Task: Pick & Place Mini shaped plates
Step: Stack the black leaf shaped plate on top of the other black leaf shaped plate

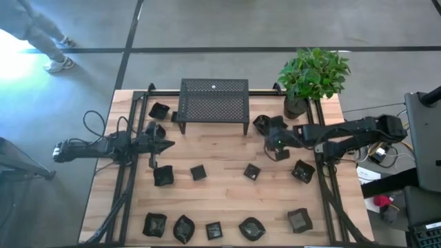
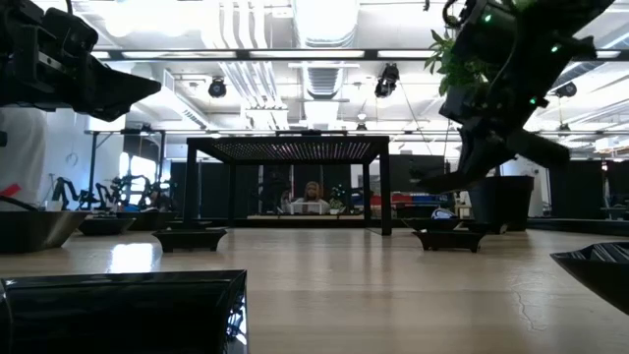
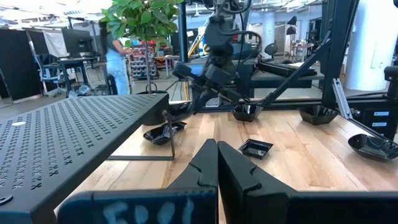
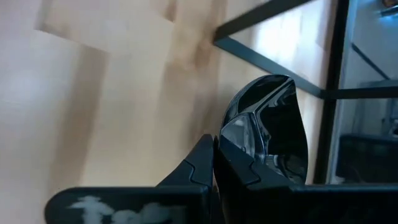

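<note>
Standing over a pale wooden table (image 1: 220,189) on grey concrete, a black perforated stand (image 1: 213,100) sits at the far middle, a potted plant (image 1: 311,77) at the far right; the mini shaped plates (image 1: 198,172) lie scattered, five along the near edge, with bare wood in the middle; no readable writing shows; the left gripper (image 1: 169,145) hangs closed and empty at the left; the right gripper (image 1: 270,142) is closed, a glossy plate (image 4: 273,127) beside its fingers, whether pinched I cannot tell.
</note>
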{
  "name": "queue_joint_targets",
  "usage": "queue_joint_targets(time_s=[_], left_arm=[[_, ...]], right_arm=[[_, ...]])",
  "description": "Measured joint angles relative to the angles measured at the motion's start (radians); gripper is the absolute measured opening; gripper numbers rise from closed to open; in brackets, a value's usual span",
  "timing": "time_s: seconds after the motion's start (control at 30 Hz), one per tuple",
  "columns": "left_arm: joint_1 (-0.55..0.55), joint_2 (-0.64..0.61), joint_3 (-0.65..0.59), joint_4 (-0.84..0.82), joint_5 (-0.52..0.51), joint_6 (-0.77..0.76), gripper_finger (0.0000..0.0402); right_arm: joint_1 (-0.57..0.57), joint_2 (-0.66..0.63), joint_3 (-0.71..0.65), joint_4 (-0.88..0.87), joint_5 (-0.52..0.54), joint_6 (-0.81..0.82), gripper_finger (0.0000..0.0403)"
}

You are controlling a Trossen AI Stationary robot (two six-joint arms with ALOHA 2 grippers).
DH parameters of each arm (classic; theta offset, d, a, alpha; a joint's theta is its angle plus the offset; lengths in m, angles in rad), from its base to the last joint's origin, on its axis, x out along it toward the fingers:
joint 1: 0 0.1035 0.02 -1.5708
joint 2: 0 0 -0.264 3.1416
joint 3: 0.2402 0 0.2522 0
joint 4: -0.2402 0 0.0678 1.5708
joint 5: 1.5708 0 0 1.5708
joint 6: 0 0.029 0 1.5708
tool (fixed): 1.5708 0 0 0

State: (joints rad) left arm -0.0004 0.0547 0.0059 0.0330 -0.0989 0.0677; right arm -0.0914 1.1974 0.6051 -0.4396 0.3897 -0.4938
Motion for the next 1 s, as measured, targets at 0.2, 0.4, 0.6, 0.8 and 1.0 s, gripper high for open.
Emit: queue_joint_targets(time_s=[0.2,0.4,0.6,0.8,1.0], left_arm=[[0.0,0.0,0.0,0.0,0.0,0.0,0.0],[0.0,0.0,0.0,0.0,0.0,0.0,0.0],[0.0,0.0,0.0,0.0,-0.005,0.0,0.0],[0.0,0.0,0.0,0.001,-0.008,0.0,0.0],[0.0,0.0,0.0,0.001,-0.016,0.001,0.0]], right_arm=[[-0.074,0.007,-0.038,0.091,-0.028,-0.078,0.0008],[-0.11,0.008,-0.076,0.169,-0.031,-0.164,0.0008],[-0.161,0.008,-0.112,0.257,-0.063,-0.223,0.0008],[-0.22,0.008,-0.124,0.277,-0.13,-0.238,0.0008],[-0.26,0.019,-0.124,0.301,-0.191,-0.25,0.0008]])
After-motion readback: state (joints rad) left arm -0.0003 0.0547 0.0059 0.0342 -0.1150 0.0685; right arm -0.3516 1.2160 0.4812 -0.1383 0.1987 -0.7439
